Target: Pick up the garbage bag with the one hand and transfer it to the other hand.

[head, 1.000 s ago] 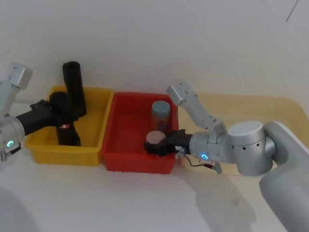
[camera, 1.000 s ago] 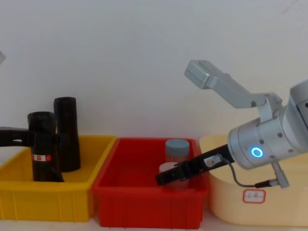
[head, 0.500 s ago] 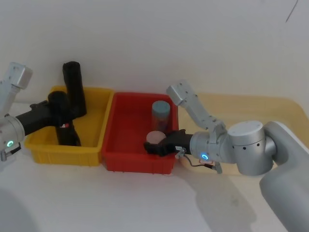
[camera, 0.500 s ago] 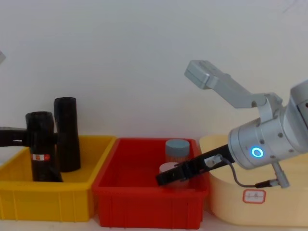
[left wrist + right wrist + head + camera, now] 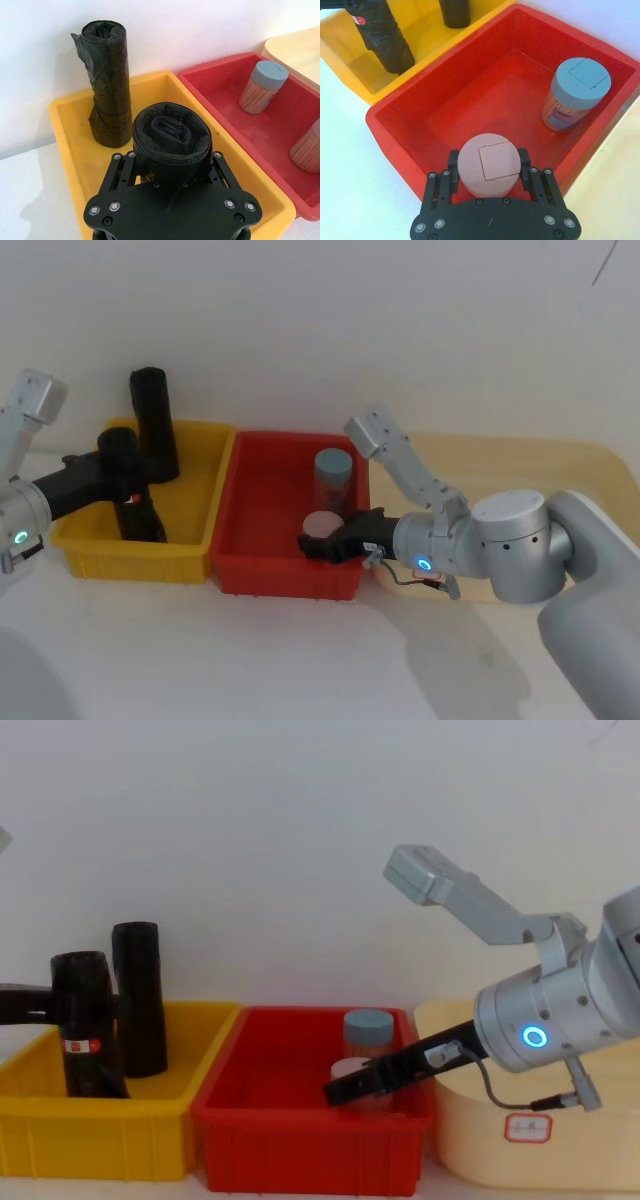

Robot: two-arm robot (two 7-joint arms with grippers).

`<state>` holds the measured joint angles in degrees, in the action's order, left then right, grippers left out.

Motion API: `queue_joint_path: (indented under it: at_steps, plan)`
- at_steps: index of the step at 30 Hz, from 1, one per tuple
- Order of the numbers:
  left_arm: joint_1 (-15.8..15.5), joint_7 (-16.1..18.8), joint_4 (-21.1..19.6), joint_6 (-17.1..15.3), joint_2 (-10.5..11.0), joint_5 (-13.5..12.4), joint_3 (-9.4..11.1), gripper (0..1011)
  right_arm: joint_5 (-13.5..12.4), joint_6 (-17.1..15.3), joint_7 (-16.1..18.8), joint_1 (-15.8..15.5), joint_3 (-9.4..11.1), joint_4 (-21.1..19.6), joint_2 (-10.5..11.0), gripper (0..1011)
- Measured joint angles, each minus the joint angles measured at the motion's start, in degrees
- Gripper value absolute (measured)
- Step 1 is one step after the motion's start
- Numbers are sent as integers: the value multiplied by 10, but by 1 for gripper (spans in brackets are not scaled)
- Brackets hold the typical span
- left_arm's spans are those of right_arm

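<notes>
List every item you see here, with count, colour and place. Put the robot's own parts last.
garbage bag: one, black with a red-and-white sticker, upright in the yellow bin
black roll: one, no sticker visible, standing behind it in the same bin
yellow bin: one, on the left
red bin: one, beside the yellow bin
blue-lidded jar: one, in the red bin
pink-lidded jar: one, in the red bin
cream tray: one, on the right
left gripper: black, closing on the garbage bag
right gripper: black, closed on the pink-lidded jar

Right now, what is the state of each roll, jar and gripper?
Black rolled plastic garbage bag with red-and-white sticker: upright, not yet gripped
Left gripper: closing on the bag
Plain black plastic roll: standing, free
Pink-lidded jar: upright, gripped
Right gripper: shut on it
Grey-lidded jar: upright, free
</notes>
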<state>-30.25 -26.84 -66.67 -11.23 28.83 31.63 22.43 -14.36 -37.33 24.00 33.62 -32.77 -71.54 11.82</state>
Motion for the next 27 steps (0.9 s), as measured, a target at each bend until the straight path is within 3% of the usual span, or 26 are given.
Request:
queue_joint_path:
  at_steps: [18, 27]
  plan:
    - [-3, -3, -3, 1, -1, 0, -2, 398, 1, -1, -1, -1, 1, -4, 1, 665]
    - [-22, -22, -30, 0, 5, 5, -9, 391, 11, 3, -13, -4, 11, -43, 12, 665]
